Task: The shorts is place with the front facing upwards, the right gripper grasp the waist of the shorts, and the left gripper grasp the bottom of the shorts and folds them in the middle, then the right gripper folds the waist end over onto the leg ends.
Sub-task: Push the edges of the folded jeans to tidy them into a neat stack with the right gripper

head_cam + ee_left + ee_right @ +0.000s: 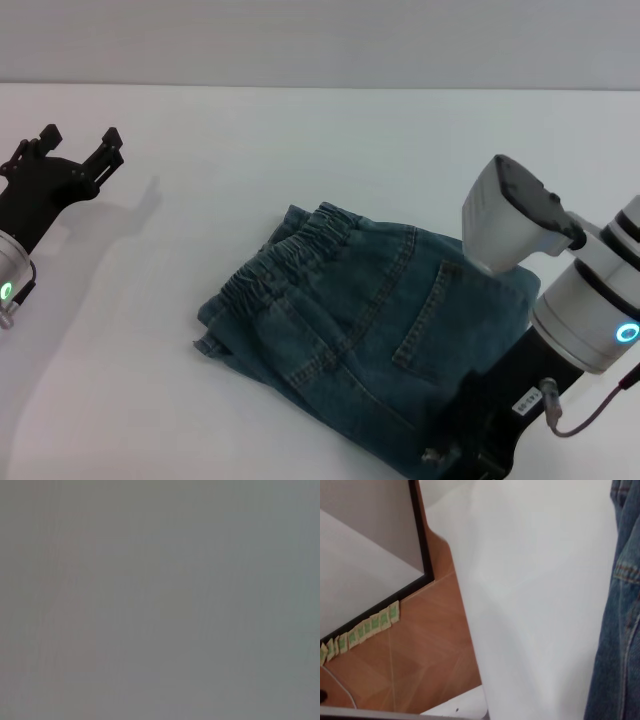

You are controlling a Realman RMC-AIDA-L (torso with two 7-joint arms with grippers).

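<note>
The blue-green denim shorts (360, 330) lie folded lengthwise on the white table, in the head view's middle. Their ruffled elastic waist (290, 255) points to the far left, and a stitched pocket (430, 310) faces up. The leg ends run under the right arm toward the near edge and are hidden. My right gripper (470, 445) is low over the near end of the shorts, its black stem partly cut off by the frame. My left gripper (80, 142) hovers open at the far left, well away from the shorts. A strip of denim (620, 610) shows in the right wrist view.
The white table (200, 150) spreads around the shorts. The right wrist view shows the table's edge, with brown floor (420, 650) and a black-framed board (370, 555) beyond it. The left wrist view is plain grey.
</note>
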